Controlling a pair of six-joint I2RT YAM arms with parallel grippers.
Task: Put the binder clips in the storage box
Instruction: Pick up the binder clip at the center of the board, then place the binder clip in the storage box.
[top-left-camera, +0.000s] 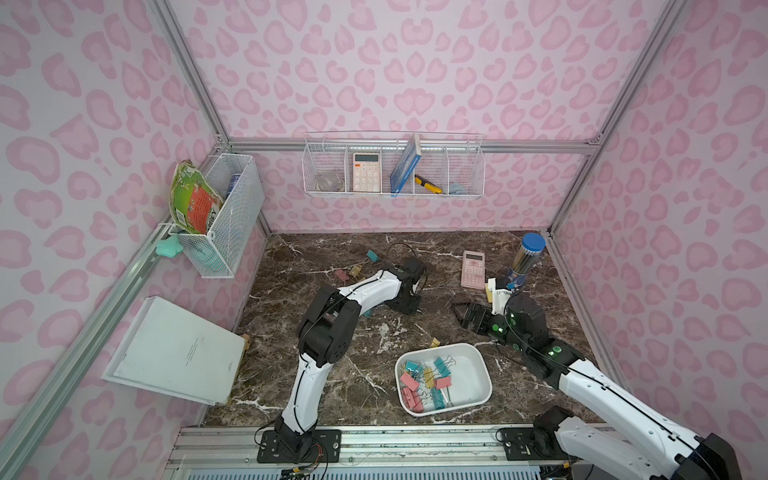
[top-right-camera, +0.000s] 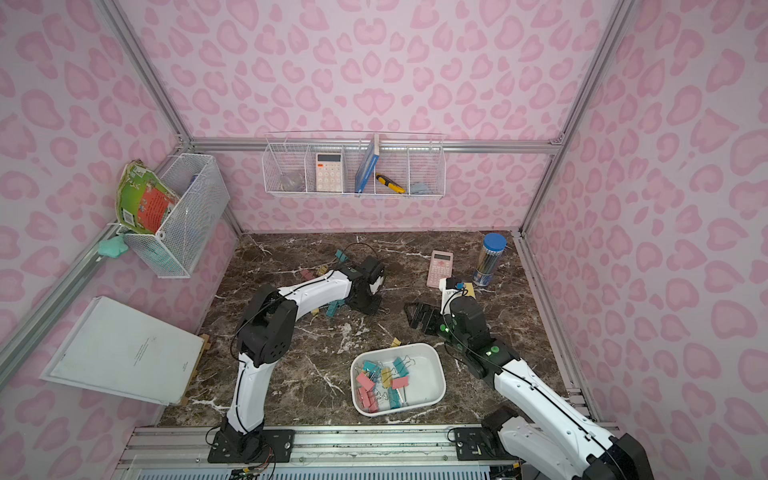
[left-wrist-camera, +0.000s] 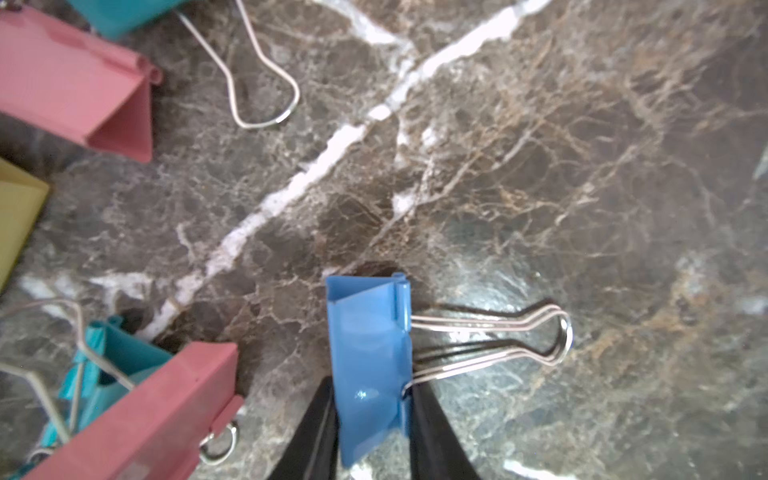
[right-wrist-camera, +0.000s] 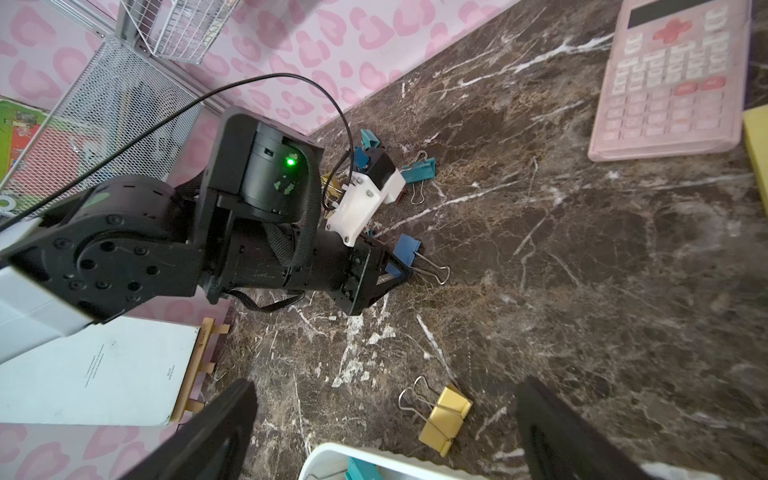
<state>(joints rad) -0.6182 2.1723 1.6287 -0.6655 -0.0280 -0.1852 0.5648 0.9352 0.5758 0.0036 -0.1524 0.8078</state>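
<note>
In the left wrist view my left gripper (left-wrist-camera: 374, 395) is shut on a blue binder clip (left-wrist-camera: 370, 345) that rests on the marble table, one black finger on each side of it. Its silver handles point away to one side. Pink, teal and yellow binder clips (left-wrist-camera: 83, 79) lie close by. Both top views show this gripper (top-left-camera: 407, 306) low at mid-table. The white storage box (top-left-camera: 465, 374) sits front centre with several clips (top-left-camera: 424, 382) inside. My right gripper (right-wrist-camera: 386, 382) stands wide open over a yellow clip (right-wrist-camera: 444, 415) beside the box rim (right-wrist-camera: 345, 451).
A pink calculator (top-left-camera: 473, 269), a blue-capped tube of pencils (top-left-camera: 524, 259) and a yellow sticky-note pad (right-wrist-camera: 756, 153) sit at the back right. More loose clips (top-left-camera: 353, 272) lie at the back left. A white board (top-left-camera: 174, 353) leans at left; wire baskets (top-left-camera: 392, 166) hang on the walls.
</note>
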